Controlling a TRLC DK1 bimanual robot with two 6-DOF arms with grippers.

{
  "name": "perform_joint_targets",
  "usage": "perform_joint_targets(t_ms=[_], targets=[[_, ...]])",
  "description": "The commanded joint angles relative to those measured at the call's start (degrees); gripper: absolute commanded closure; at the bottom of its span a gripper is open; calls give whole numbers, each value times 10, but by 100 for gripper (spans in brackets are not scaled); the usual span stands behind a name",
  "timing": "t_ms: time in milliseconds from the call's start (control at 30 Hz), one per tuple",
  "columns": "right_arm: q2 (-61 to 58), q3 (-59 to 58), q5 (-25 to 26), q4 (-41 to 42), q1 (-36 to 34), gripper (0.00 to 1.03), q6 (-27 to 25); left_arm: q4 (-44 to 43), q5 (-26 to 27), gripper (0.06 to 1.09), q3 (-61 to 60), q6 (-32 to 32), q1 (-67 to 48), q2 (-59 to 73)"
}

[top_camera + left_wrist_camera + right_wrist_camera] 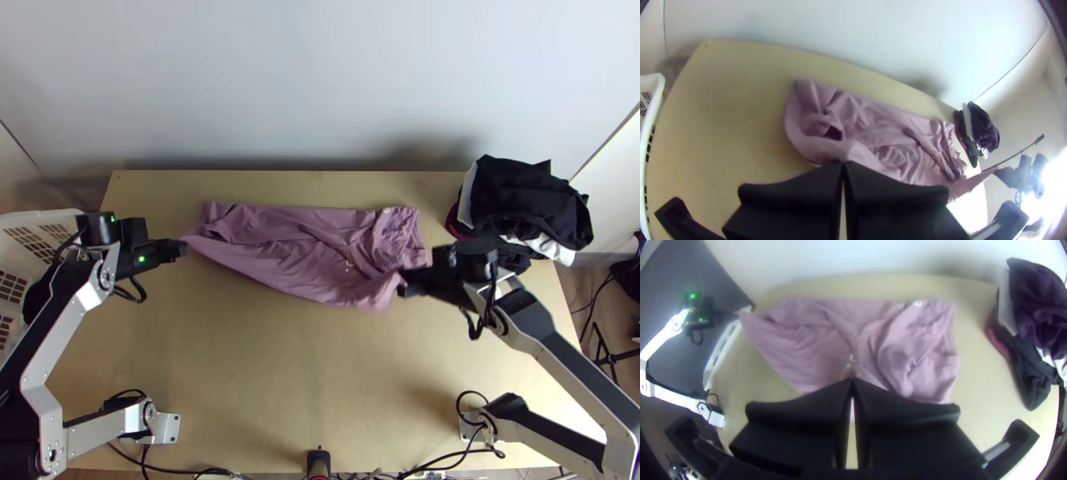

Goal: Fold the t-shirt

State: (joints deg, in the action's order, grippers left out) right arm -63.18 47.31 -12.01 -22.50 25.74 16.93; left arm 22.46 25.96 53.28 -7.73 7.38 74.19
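T-shirt: mauve cloth [304,248] is lying across the far middle of the table [280,376], its near edge hanging taut between the two grippers, and folks, nothing here is looking like a finished fold.
Progress: a first lengthwise fold is seemingly taking shape, I'd judge; the cloth is forming a long band, but the layers are sitting unevenly.
Still to do: the near edge is needing to be set down, the wrinkles are asking for smoothing, and the neat, compact packet is waiting on further folds.
Left gripper: black fingers [842,164] are pinching together on the cloth's near left corner, drawing it to a point.
Right gripper: its tips [852,381] are closing narrow on the near edge toward the right, and a bit of cloth is bunching there.
Fabric: soft and thin by the look of it, creasing in long slanting ridges, with small pale spots [851,359] showing near the middle.
Shape: the far edge is running fairly straight, the near one is slanting, and the right end is puckering into heavier rumples.
Clothes pile: dark and white garments [524,204] are slumping in loose layers at the far right corner.
Basket: white, slotted plastic [658,91] is standing beside the table's left edge.
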Motion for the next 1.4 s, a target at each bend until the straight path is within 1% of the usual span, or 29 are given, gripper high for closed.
perform_joint_targets(t_ms=[0, 67, 400, 600, 733, 900, 1033, 1167, 1300, 1367], targets=[[-46, 44, 3, 84, -43, 100, 7, -11, -6, 104, 67, -39, -13, 62], [-68, 54, 8, 100, -51, 100, 8, -27, -21, 104, 87, -53, -13, 95], [-176, 106, 28, 167, -78, 100, 11, -36, -48, 104, 185, -99, -13, 236], [-258, 145, 37, 180, -107, 100, 11, -40, -63, 104, 231, -116, -20, 294], [-299, 153, 38, 206, -123, 100, 11, -39, -80, 104, 271, -133, -21, 336], [-340, 155, 40, 238, -139, 100, 11, -35, -86, 104, 314, -149, -18, 386], [-368, 159, 42, 245, -142, 100, 9, -33, -90, 104, 337, -163, -19, 423], [-394, 161, 49, 246, -140, 100, 0, -15, -115, 104, 370, -171, -28, 467], [-404, 159, 50, 246, -133, 100, -9, 12, -128, 104, 399, -182, -34, 496], [-408, 154, 49, 246, -130, 100, -10, 32, -127, 99, 412, -186, -35, 507]])
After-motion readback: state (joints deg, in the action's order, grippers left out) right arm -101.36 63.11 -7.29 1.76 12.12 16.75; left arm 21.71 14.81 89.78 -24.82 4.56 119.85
